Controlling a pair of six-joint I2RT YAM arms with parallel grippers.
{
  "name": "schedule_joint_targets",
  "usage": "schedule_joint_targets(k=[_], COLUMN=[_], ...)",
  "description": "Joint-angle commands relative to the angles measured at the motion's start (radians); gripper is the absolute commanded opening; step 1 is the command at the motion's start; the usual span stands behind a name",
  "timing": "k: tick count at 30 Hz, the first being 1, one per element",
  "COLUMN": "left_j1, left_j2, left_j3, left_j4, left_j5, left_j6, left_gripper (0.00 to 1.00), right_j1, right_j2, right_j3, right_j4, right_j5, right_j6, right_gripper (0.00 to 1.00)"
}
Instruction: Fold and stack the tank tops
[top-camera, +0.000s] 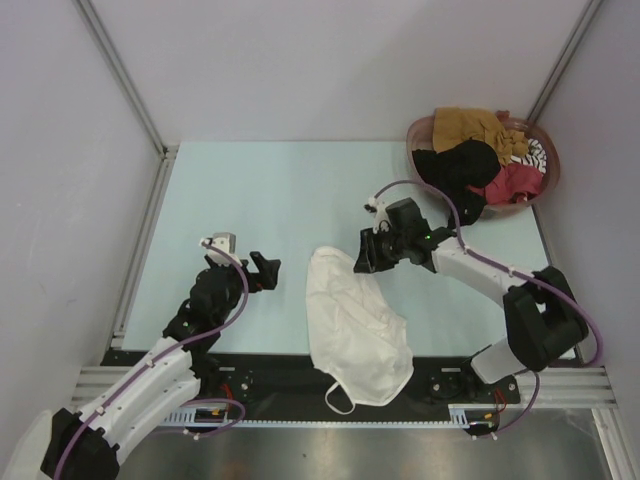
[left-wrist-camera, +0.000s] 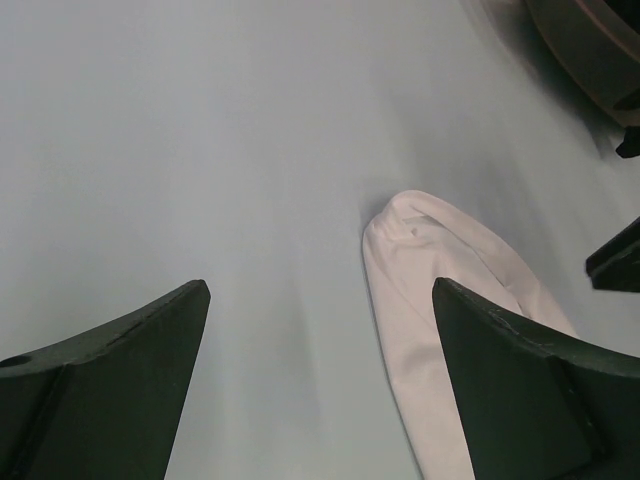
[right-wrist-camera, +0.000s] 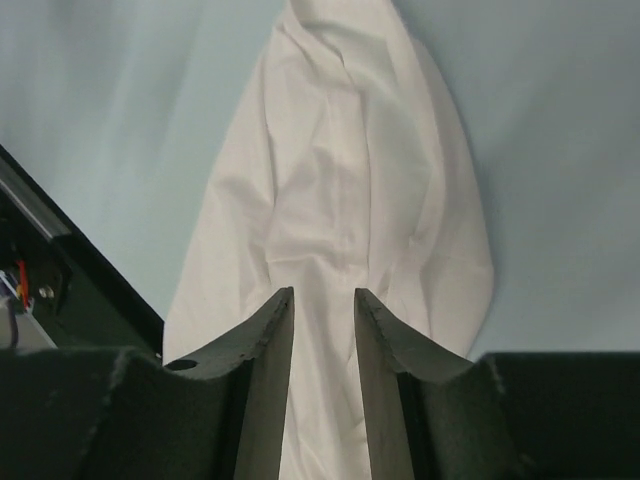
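A white tank top (top-camera: 355, 325) lies crumpled lengthwise on the pale table, and its near end hangs over the front edge. My right gripper (top-camera: 365, 255) hovers at its far end. In the right wrist view the right gripper (right-wrist-camera: 325, 292) has its jaws a narrow gap apart over the white tank top (right-wrist-camera: 350, 150), and nothing is pinched between them. My left gripper (top-camera: 262, 270) stands wide open just left of the garment. In the left wrist view the left gripper (left-wrist-camera: 320, 290) has bare table between its fingers, with the white tank top (left-wrist-camera: 420, 290) beside its right finger.
A round reddish-brown basket (top-camera: 415, 130) sits at the back right corner. It holds a mustard top (top-camera: 470, 125), a black one (top-camera: 460, 170), a red one (top-camera: 515, 182) and a striped one (top-camera: 535, 155). Walls close in the table on the left, back and right.
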Motion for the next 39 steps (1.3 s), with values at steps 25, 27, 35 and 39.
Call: schedule_joint_targets(k=[25, 27, 35, 39], left_j1=[0.006, 0.006, 0.006, 0.006], left_j2=[0.007, 0.005, -0.01, -0.009], left_j3=[0.018, 0.02, 0.017, 0.015], left_j4=[0.074, 0.074, 0.073, 0.074], left_j5=[0.074, 0.076, 0.077, 0.079], left_j6=[0.005, 0.005, 0.008, 0.008], left_gripper=[1.0, 1.0, 1.0, 1.0], right_j1=[0.148, 0.152, 0.172, 0.174], right_j2=[0.303, 0.365, 0.509, 0.538], right_j3=[0.167, 0.215, 0.35, 0.375], right_j4=[0.169, 0.147, 0.141, 0.149], right_j5=[0.143, 0.162, 0.146, 0.135], right_j6=[-0.001, -0.005, -0.021, -0.024], right_gripper=[0.49, 0.49, 0.49, 0.47])
